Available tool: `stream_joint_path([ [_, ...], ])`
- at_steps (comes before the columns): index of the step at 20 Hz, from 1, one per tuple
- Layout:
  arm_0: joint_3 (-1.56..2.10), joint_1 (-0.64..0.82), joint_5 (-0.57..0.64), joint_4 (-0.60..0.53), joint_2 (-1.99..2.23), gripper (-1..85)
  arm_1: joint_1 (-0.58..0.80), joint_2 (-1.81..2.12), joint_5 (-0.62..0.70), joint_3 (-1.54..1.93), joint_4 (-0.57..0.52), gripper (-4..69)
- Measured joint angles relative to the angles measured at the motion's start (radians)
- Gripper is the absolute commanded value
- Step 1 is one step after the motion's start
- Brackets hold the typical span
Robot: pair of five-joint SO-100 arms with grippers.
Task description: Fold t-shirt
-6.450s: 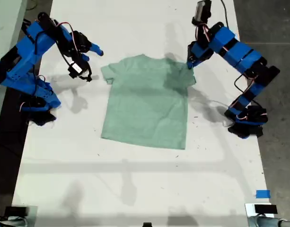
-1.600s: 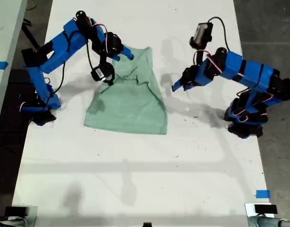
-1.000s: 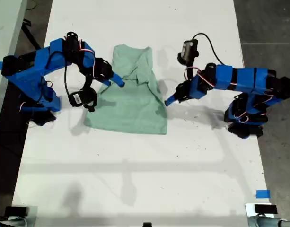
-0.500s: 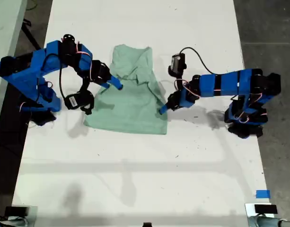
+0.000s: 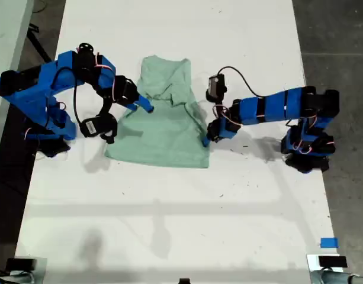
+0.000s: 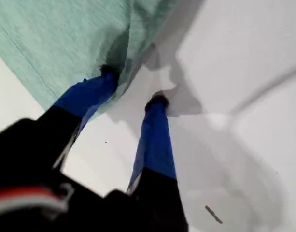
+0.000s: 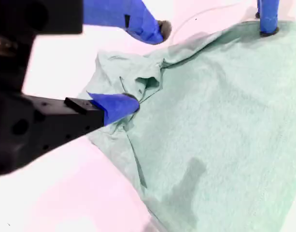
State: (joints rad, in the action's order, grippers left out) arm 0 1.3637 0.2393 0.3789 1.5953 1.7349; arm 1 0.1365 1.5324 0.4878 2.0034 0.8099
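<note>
The pale mint-green t-shirt (image 5: pixel 163 133) lies on the white table, its upper part folded inward and bunched, its lower hem spread wide. My first gripper (image 5: pixel 206 139) is open at the shirt's edge on the exterior view's right. In the first wrist view the first gripper (image 6: pixel 133 87) has one fingertip (image 6: pixel 109 72) on the cloth (image 6: pixel 65 34) and the other on bare table. My second gripper (image 5: pixel 147 106) is open at the bunched fold on the exterior view's left. In the second wrist view the second gripper (image 7: pixel 145 67) rests one finger (image 7: pixel 116 106) on the crumpled cloth (image 7: pixel 215 121).
The white table (image 5: pixel 169 225) runs down the middle, with dark floor on both sides. A blue tape patch (image 5: pixel 328 242) lies near the exterior view's lower right corner. Both arm bases stand at the table's side edges.
The shirt, flat at first, has had its sides folded in. In the last half second my first gripper slid down to the shirt's edge; my second arm stayed still.
</note>
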Motion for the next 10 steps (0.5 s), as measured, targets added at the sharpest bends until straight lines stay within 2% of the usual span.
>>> stream_joint_path([
  [2, 0.0, 0.0, 0.0, 0.0, 0.002, 23.2, -0.003, -0.032, 0.0, -0.041, 0.0, 3.6],
  [10, 0.0, 0.0, 0.0, 0.0, 0.017, 23.1, -0.012, -0.104, 0.003, -0.14, 0.015, -1.1],
])
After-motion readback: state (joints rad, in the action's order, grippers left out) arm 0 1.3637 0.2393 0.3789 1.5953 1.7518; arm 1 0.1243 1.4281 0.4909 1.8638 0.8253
